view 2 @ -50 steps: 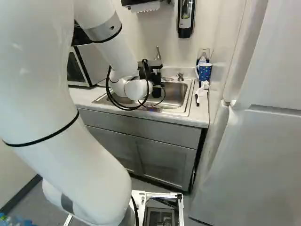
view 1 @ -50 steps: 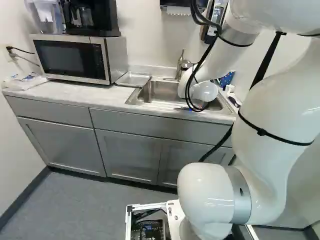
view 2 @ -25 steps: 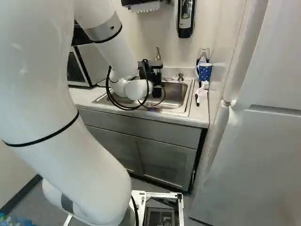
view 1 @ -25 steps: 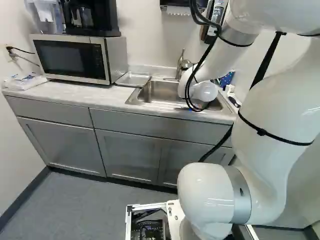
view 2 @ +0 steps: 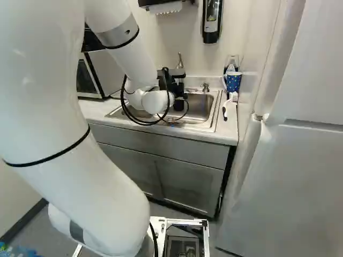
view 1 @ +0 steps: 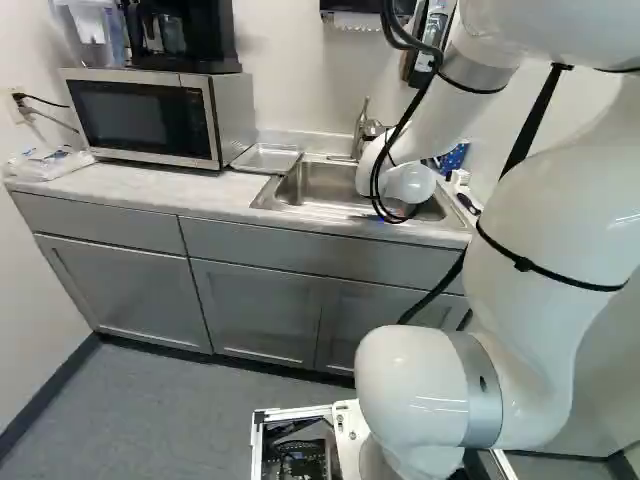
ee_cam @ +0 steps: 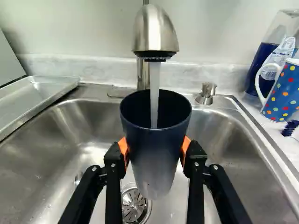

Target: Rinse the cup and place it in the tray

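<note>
Water (ee_cam: 154,102) is pouring from the faucet (ee_cam: 155,32) straight into the mouth of the cup (ee_cam: 156,163), which is standing upright in the gripper (view 2: 172,84) over the sink (ee_cam: 42,158). Two orange pads (ee_cam: 123,149) are pressing the cup from opposite sides, so the gripper is clasping it, its fingers spreading only as wide as the cup's body. The arm (view 1: 545,240) is rising from its joint, arching up past the top of the left base view, then sloping down and forward to the sink. Its wrist (view 1: 410,183) is hanging above the sink's near side, with the gripper pointing away toward the faucet. The cup's base seems to be hovering over the drain (ee_cam: 134,205), though its height is hard to judge. The tray (view 1: 264,158) is lying beside the sink, next to the microwave (view 1: 150,118), and the cup is staying well apart from it. A dotted mug (ee_cam: 282,93) is standing on the counter (view 1: 150,190) across the sink from the tray.
</note>
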You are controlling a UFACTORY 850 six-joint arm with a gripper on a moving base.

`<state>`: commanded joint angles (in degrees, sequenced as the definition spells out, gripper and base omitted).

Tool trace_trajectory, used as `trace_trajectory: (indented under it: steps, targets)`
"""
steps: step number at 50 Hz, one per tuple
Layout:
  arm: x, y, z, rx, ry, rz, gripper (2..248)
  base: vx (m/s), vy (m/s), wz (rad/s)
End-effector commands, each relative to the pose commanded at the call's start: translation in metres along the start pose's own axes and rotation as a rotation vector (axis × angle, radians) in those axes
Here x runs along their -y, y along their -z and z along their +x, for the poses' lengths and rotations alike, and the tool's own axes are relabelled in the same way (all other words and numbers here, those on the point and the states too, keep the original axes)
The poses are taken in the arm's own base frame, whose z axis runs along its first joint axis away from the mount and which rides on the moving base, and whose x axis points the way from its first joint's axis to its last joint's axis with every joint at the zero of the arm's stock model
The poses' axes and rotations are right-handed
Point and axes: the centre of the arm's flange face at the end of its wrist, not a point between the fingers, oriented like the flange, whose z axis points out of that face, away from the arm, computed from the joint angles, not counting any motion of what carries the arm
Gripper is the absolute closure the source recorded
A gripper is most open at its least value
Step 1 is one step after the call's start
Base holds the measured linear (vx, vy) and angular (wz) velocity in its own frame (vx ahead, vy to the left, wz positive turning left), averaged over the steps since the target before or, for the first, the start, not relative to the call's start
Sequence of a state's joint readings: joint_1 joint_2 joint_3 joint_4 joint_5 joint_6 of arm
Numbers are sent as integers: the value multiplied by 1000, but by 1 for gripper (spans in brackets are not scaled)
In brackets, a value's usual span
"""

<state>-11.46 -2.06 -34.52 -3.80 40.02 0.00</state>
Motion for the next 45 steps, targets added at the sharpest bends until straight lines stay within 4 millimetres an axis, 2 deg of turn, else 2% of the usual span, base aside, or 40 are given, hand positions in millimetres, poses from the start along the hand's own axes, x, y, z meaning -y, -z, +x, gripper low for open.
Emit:
trace_trajectory:
  steps: [45]
  targets:
    - [0,0,0,0,0,0,126,0,0,0]
